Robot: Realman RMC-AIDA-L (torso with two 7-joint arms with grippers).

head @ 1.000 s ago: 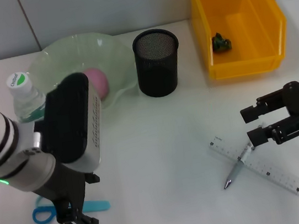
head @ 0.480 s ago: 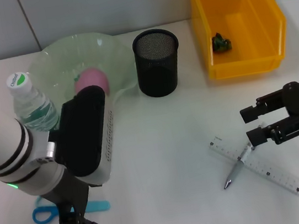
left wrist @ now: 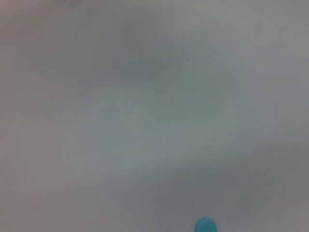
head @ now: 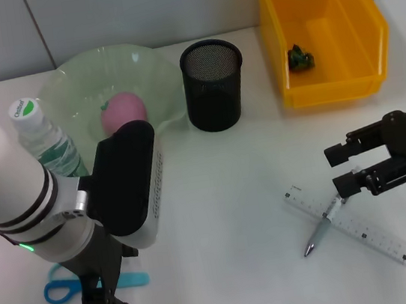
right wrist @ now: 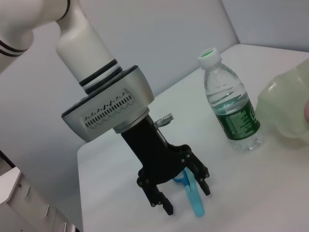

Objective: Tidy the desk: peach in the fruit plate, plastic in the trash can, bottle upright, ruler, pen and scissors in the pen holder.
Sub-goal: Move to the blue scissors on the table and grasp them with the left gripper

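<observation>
**Head view: left end effector poised over the blue scissors**

Our left end effector (head: 105,293) hangs low at the near-left corner of the white counter (head: 217,195), fingers spread wide, as the right wrist view confirms. The blue-handled plastic scissors (head: 65,289) lie flat beneath it, long axis running left to right, loop handles to our left and the blade end poking out on the far side of the fingers. We judge this arm far the nearer. Our right end effector (head: 345,169), open, waits just beside the crossed silver pen (head: 319,232) and clear ruler (head: 353,227).
</observation>
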